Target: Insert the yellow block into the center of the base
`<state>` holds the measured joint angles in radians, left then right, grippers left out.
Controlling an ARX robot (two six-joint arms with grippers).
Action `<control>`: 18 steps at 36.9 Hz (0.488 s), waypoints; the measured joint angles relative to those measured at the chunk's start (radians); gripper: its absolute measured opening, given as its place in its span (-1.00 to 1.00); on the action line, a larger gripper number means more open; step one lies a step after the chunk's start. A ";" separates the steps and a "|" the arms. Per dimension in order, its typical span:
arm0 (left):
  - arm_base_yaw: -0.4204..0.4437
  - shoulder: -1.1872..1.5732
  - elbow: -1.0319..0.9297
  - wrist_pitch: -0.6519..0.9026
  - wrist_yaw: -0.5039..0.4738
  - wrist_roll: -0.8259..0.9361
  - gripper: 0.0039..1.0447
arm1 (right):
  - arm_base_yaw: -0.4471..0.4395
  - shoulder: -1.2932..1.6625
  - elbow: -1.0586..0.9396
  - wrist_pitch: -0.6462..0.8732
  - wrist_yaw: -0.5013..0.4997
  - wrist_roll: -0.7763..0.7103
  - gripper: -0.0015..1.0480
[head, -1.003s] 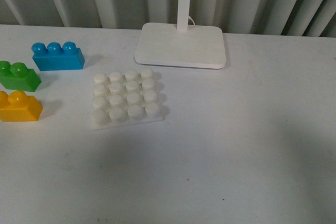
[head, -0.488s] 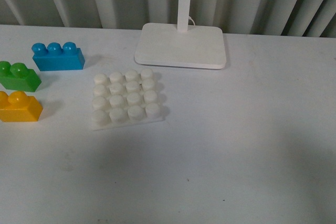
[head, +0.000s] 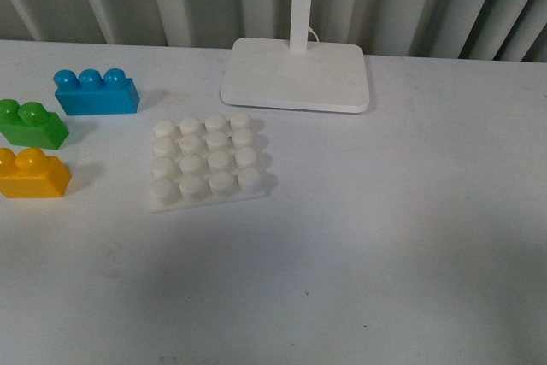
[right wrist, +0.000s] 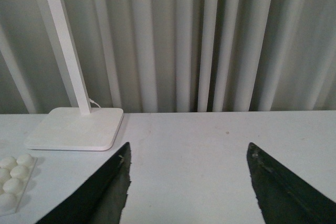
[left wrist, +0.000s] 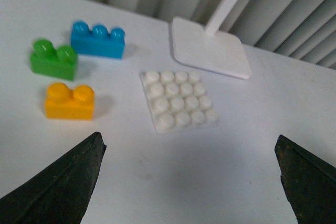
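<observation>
The yellow block point(head: 32, 173) lies left of the base point(head: 208, 160), green brick point(head: 32, 123) just behind it; left claw point(left wrist: 189, 139) and right claw point(right wrist: 188, 147) spread wide

Item 1, left gripper point(left wrist: 189, 137): two dark, wedge-shaped jaws are standing wide apart, with only their pointed tips showing in the left wrist view. It is gripping nothing and is hanging raised, facing downward at a slant.

Item 2, right gripper point(right wrist: 188, 145): two dark, tapering jaws are likewise standing well apart, tips alone showing in the right wrist view. It is gripping nothing and is facing forward, roughly level.
</observation>
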<state>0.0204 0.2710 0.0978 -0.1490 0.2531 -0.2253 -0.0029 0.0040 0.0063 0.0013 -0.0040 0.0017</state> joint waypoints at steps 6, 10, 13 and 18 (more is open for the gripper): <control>-0.080 0.428 -0.006 0.389 -0.039 -0.057 0.88 | 0.001 0.000 0.000 -0.001 0.003 0.001 0.86; -0.105 0.739 -0.008 0.666 -0.045 -0.030 0.88 | 0.001 0.000 0.000 -0.001 0.003 0.000 0.82; -0.112 0.948 0.014 0.818 -0.045 0.000 0.88 | 0.001 0.000 0.000 -0.001 0.003 0.000 0.82; -0.101 1.199 0.078 0.952 -0.040 0.043 0.88 | 0.001 0.000 0.000 -0.001 0.003 0.000 0.82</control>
<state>-0.0811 1.4696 0.1761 0.8028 0.2131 -0.1822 -0.0021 0.0040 0.0063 0.0006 -0.0013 0.0021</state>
